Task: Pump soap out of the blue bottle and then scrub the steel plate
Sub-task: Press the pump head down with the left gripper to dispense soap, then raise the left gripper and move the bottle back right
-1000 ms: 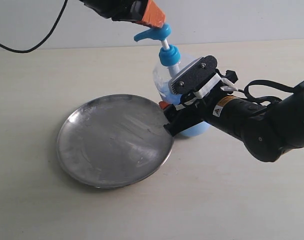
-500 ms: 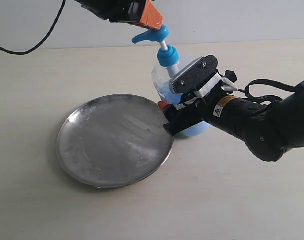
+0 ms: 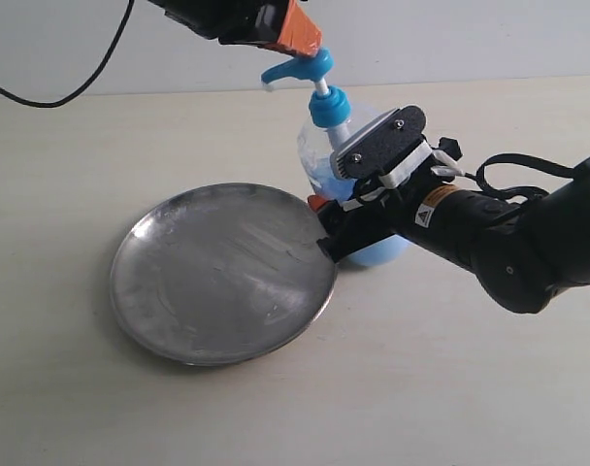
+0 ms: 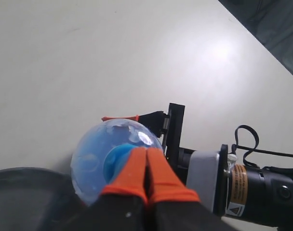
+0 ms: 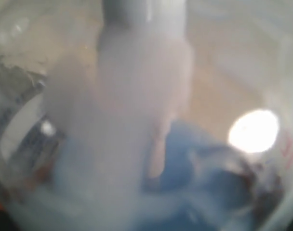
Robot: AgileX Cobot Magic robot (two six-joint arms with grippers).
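The blue bottle (image 3: 319,160) stands just right of the steel plate (image 3: 208,282), close against its rim. My right gripper (image 3: 351,199) is shut on the bottle's body, one finger on each side. Light blue soap (image 3: 377,254) shows low in the bottle. My left gripper (image 3: 300,34) is shut, its orange fingertips (image 4: 146,159) pressed together right above the blue pump head (image 3: 300,68). In the left wrist view the bottle (image 4: 96,159) lies under those tips. The right wrist view is filled by the blurred bottle (image 5: 137,120) and soap (image 5: 204,168).
The plate and bottle rest on a pale beige table (image 3: 450,388). A black cable (image 3: 62,92) hangs at the back left. The right arm's black body (image 3: 528,243) stretches across the table's right side.
The pump head and bottle top swayed a little to the left and came back. Both grippers stay in about the same place.
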